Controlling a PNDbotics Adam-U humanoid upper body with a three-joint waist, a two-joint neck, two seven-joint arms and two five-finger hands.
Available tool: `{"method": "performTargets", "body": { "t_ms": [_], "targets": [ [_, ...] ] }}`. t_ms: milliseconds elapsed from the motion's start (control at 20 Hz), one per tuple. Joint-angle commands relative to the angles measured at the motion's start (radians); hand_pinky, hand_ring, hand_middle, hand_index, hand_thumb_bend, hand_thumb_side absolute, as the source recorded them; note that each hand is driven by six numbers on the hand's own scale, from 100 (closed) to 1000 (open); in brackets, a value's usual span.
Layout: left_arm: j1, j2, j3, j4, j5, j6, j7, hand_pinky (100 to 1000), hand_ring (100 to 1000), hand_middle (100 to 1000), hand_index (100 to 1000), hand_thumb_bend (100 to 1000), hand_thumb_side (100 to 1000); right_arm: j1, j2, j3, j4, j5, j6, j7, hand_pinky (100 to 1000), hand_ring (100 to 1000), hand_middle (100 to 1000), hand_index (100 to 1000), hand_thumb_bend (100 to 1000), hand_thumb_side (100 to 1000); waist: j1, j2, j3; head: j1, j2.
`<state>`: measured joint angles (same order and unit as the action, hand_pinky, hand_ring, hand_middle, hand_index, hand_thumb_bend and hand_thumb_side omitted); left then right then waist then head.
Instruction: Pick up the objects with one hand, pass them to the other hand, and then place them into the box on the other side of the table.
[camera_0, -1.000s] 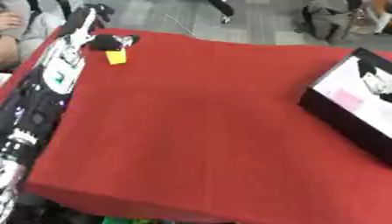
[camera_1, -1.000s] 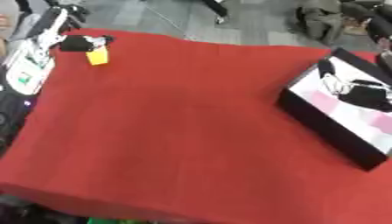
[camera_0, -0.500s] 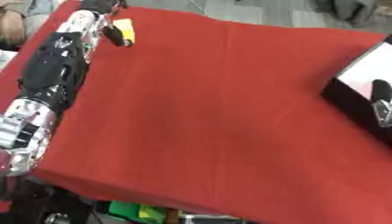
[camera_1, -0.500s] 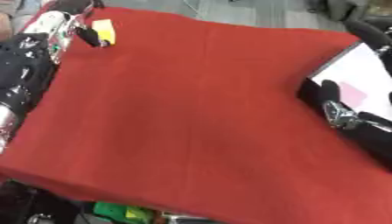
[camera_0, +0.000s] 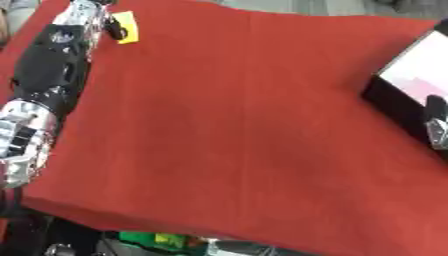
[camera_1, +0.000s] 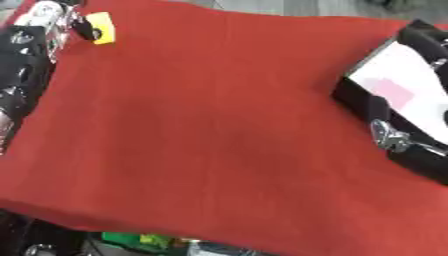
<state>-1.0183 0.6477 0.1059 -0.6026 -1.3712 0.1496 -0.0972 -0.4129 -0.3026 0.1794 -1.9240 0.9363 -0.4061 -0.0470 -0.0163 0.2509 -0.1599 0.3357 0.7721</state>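
Fingers of my right hand (camera_1: 398, 140) show near the right edge, silver against the wall of the black box (camera_1: 411, 155); whether they are spread or curled I cannot tell. A second ago that hand was already in sight by the box. Across the red table (camera_0: 245, 130), at the far left corner, my left hand (camera_0: 107, 25) has stayed open beside the yellow object (camera_0: 126, 21), well apart from the right.
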Motion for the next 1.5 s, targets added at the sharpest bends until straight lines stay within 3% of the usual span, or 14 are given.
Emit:
{"method": "performTargets", "body": {
  "t_ms": [50,850,900,950,1000,1100,1300,1500],
  "targets": [
    [-0.027,0.038,0.014,-0.004,0.007,0.012,-0.022,791,805,807,861,441,100,-0.004,-0.005,-0.011,-0.021,-0.004,0.005,-0.001,865,838,792,954,100,389,0.002,-0.013,-0.005,-0.005,-0.002],
    [-0.014,0.019,0.019,0.021,0.011,0.071,-0.010,820,859,873,922,417,100,0.007,0.000,-0.008,-0.014,-0.007,0.005,0.003,862,833,785,954,100,404,0.000,-0.002,-0.025,0.011,-0.002],
    [-0.012,0.018,0.020,0.023,0.014,0.072,-0.011,816,853,865,918,449,100,0.007,0.000,-0.008,-0.014,-0.007,0.004,0.003,862,832,784,955,100,400,0.000,-0.002,-0.026,0.015,-0.002],
    [-0.009,0.016,0.020,0.025,0.017,0.073,-0.011,814,848,858,913,442,100,0.007,0.000,-0.008,-0.014,-0.007,0.004,0.003,862,832,783,955,100,398,0.000,-0.001,-0.027,0.019,-0.002],
    [-0.007,0.014,0.020,0.027,0.019,0.075,-0.009,812,845,854,910,371,100,0.007,0.001,-0.008,-0.014,-0.008,0.004,0.003,862,831,783,955,100,408,0.001,0.000,-0.028,0.023,-0.002],
    [-0.002,0.010,0.020,0.031,0.025,0.077,-0.003,810,838,845,904,354,100,0.008,0.001,-0.008,-0.013,-0.008,0.005,0.003,862,831,783,955,100,410,0.001,0.001,-0.029,0.030,-0.002],
    [0.007,0.001,0.019,0.034,0.029,0.081,0.028,765,735,736,812,281,100,0.010,0.002,-0.009,-0.012,-0.008,0.006,0.001,861,831,782,956,100,413,0.002,0.001,-0.032,0.041,-0.002],
    [0.009,-0.003,0.018,0.032,0.020,0.091,0.086,629,506,499,622,177,100,0.010,0.003,-0.010,-0.010,-0.008,0.007,0.000,861,830,781,956,100,416,0.005,-0.001,-0.032,0.045,-0.002]
  ]
}}
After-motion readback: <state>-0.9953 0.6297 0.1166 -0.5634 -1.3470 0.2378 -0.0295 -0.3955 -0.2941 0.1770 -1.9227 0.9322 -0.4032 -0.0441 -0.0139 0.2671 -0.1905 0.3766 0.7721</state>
